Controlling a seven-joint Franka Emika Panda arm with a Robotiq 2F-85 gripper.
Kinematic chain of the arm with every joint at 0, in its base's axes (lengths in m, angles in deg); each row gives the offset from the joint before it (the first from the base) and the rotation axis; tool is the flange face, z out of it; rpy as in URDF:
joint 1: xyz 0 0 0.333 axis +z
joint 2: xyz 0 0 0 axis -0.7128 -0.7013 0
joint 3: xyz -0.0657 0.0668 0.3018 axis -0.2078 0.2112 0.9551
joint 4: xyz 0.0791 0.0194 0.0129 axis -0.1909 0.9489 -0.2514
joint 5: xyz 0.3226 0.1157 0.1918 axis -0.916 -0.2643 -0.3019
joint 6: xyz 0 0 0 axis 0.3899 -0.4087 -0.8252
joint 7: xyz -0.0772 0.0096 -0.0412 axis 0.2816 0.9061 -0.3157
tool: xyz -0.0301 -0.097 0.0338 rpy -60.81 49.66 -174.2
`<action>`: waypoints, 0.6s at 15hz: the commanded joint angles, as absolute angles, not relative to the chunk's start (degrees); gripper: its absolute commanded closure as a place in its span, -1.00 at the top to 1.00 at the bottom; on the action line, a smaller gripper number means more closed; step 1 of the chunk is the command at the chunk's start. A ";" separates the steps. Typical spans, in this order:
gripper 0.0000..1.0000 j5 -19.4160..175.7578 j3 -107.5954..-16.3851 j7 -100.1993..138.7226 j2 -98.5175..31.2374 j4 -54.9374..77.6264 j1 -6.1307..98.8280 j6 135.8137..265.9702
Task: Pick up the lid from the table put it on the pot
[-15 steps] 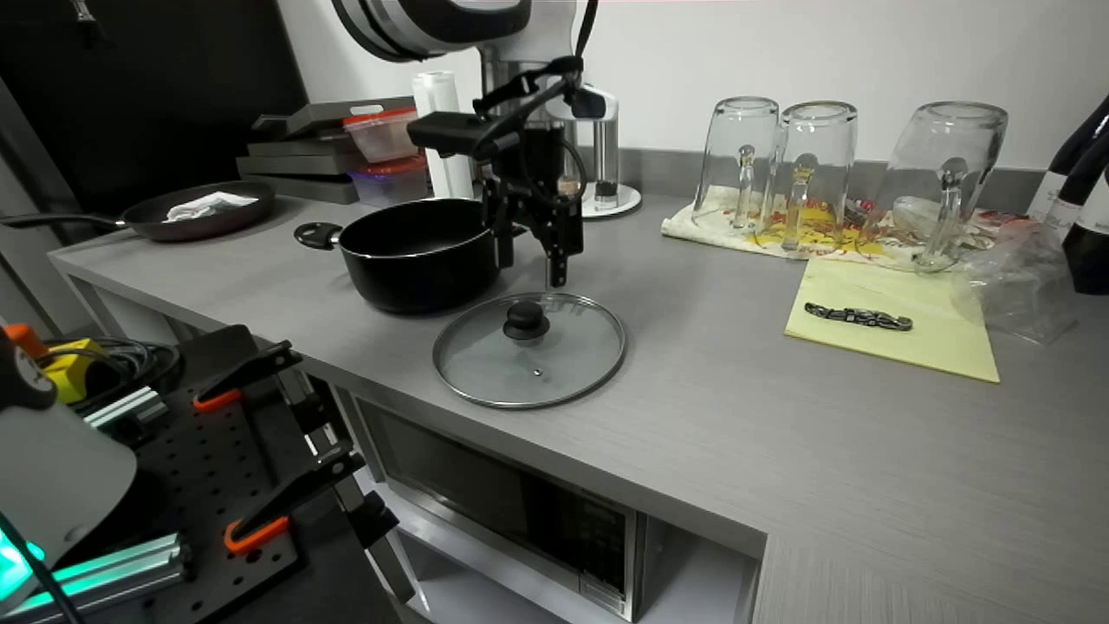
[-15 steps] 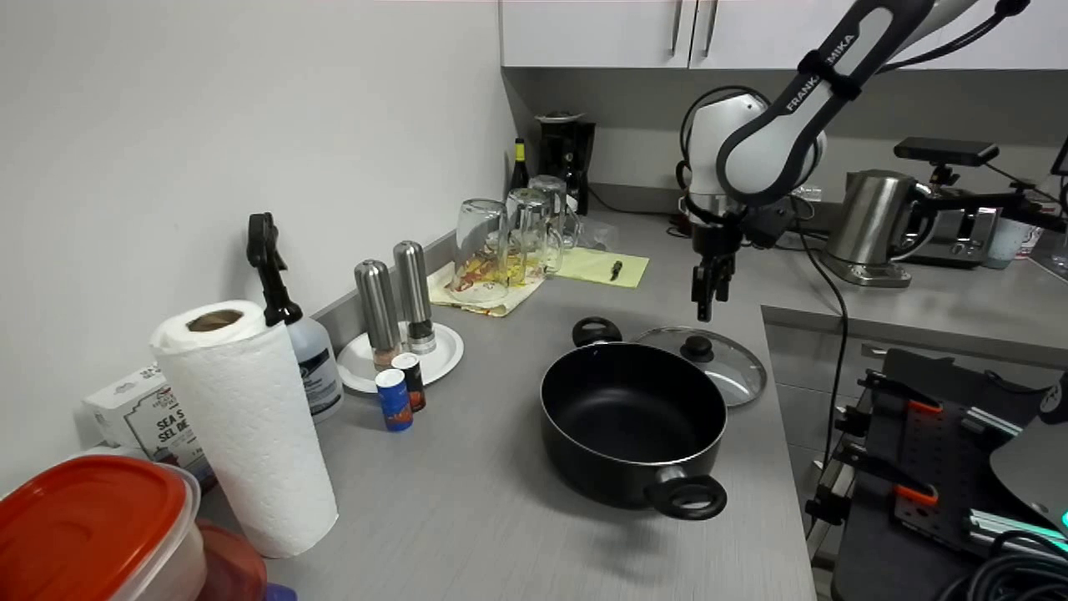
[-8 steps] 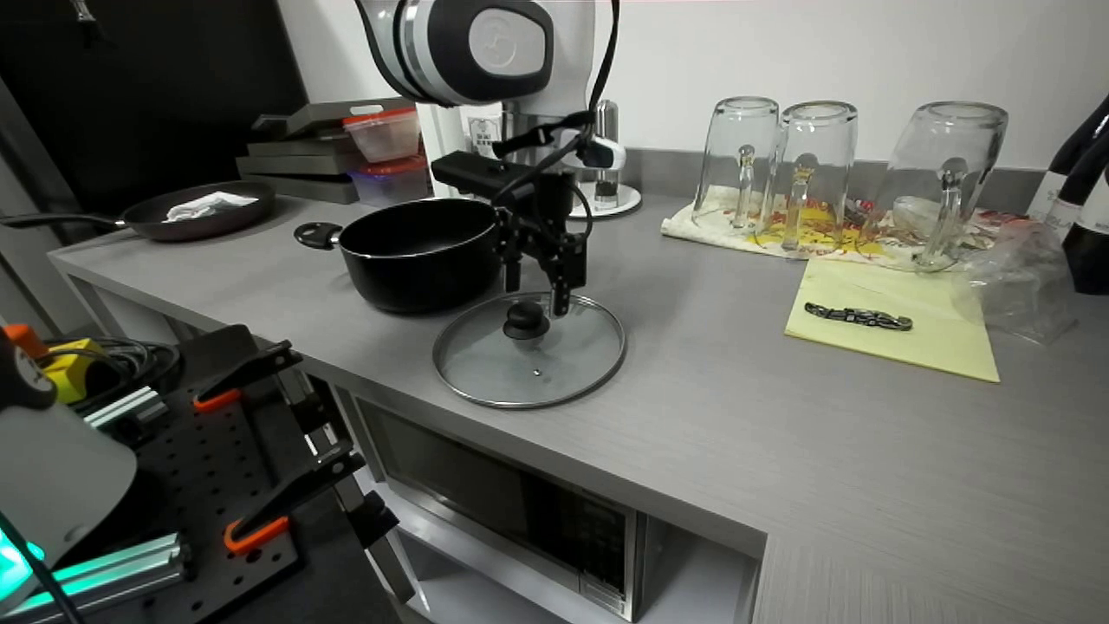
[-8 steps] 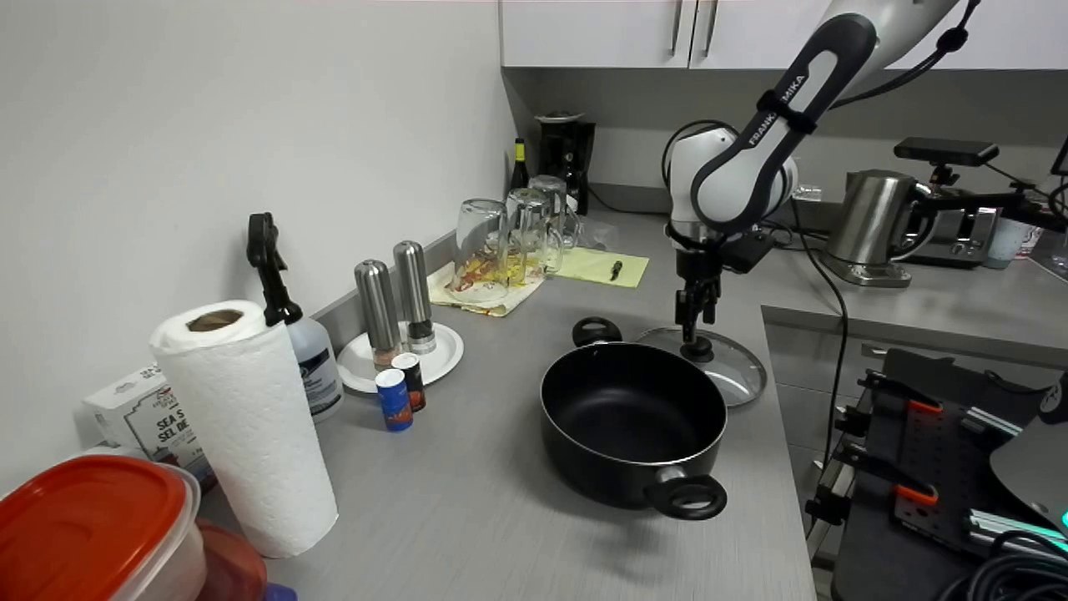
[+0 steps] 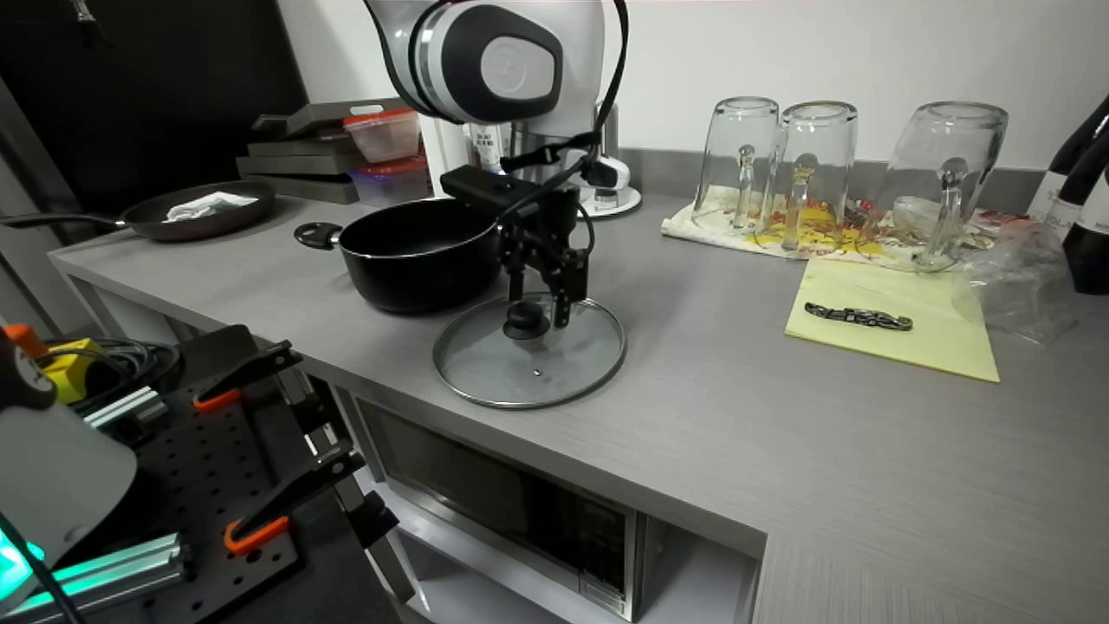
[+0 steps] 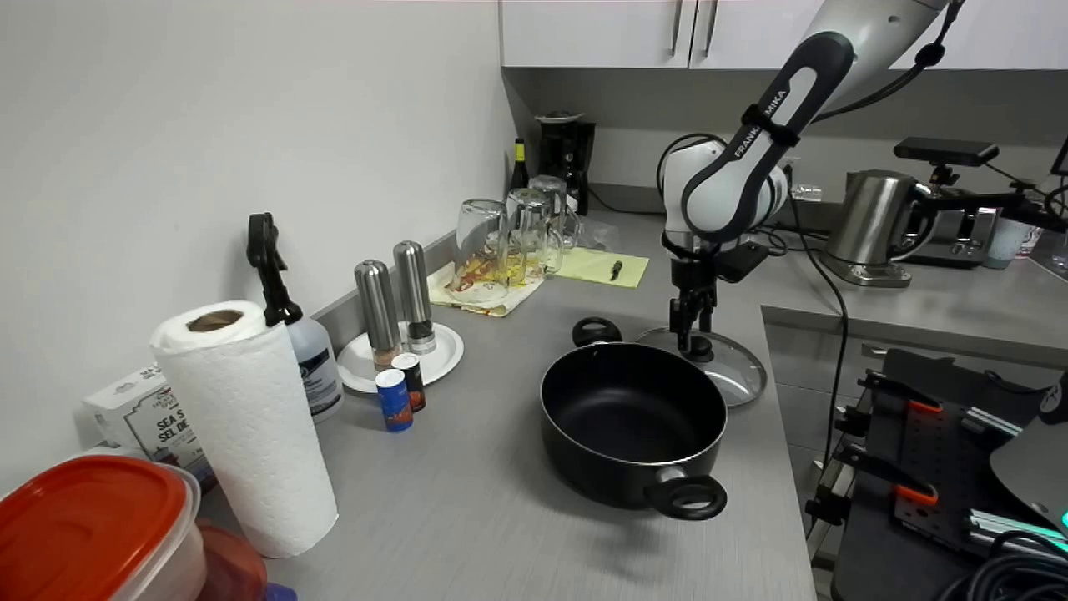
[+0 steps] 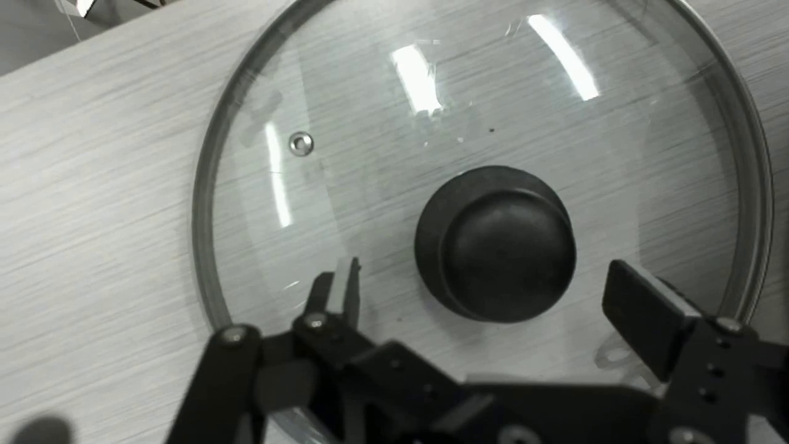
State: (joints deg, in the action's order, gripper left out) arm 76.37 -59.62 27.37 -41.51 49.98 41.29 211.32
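Lid (image 5: 546, 360) lies flat on the worktop (image 5: 693, 416) in an exterior view, just beside the pot (image 5: 416, 279), its black knob (image 5: 524, 321) at the centre of the clear glass (image 5: 489, 364). The claw (image 5: 539, 310) points down over it with its fingers (image 5: 567, 295) parted: one tip shows just to the right of the knob as seen here, the second behind it. The pot stands upright, a handle (image 5: 318, 235) sticking out to the left. Farther left is a pan (image 5: 197, 230); to the right stand three mugs (image 5: 940, 139), with a yellow sheet (image 5: 884, 348) in front of them. A microwave (image 5: 507, 498) sits below the worktop. In an exterior view with a paper roll (image 6: 246, 434) and two mills (image 6: 377, 305) on a plate (image 6: 448, 352) toward the left, the pot is in front and hides part of the lid; the claw hangs above the lid, one tip overlapping the knob's left edge. A kettle (image 6: 868, 225) stands at the back right. In the wrist view the lid takes up most of the space, its metal rim (image 7: 757, 185) running out of sight at the top. The knob shows between the fingers, apart from both, with glass seen on either side. A small vent (image 7: 301, 143) lies up and left of the knob, and bright reflections (image 7: 416, 77) streak the glass. The fingers do not touch the glass.
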 commanded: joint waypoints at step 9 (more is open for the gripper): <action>0.47 75.30 -58.93 27.78 -40.48 51.82 41.26 211.43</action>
